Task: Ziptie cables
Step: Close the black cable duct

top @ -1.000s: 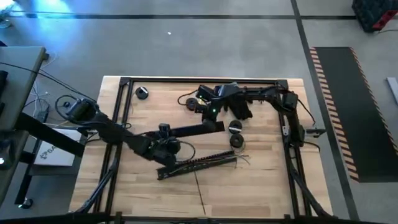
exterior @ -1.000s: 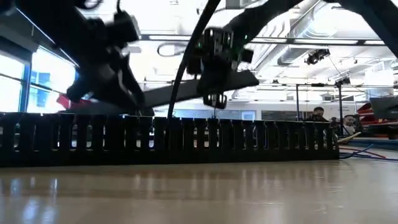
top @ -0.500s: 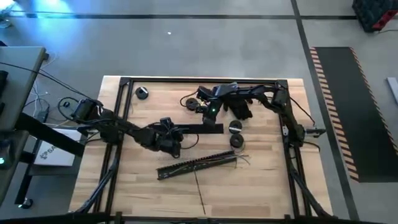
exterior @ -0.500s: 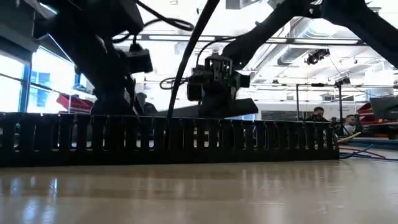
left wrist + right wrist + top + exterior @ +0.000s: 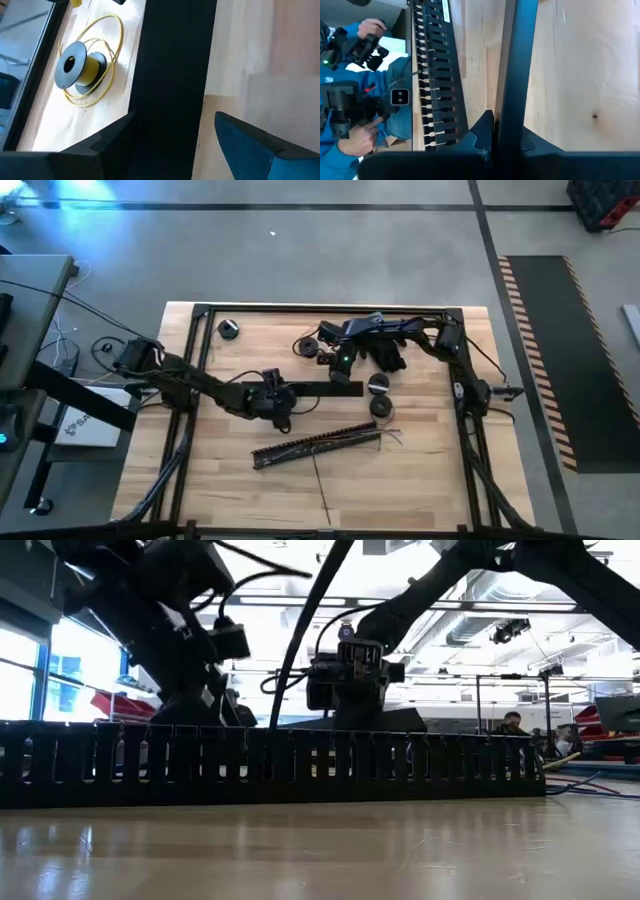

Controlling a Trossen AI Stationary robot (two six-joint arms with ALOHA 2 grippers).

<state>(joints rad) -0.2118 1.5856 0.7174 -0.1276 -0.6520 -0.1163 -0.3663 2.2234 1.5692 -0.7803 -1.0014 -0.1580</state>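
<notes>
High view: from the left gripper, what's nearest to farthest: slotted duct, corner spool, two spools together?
1. slotted duct, just below the left gripper in the picture.
2. corner spool, top left.
3. two spools, to the right.

1. Left gripper [image 5: 283,392] low at mid-desk, arm reaching in from the left edge, fingers [image 5: 250,145] parted
2. Right gripper [image 5: 345,375] pointing down, arm folded along the far edge, fingers [image 5: 485,132] clamped
</notes>
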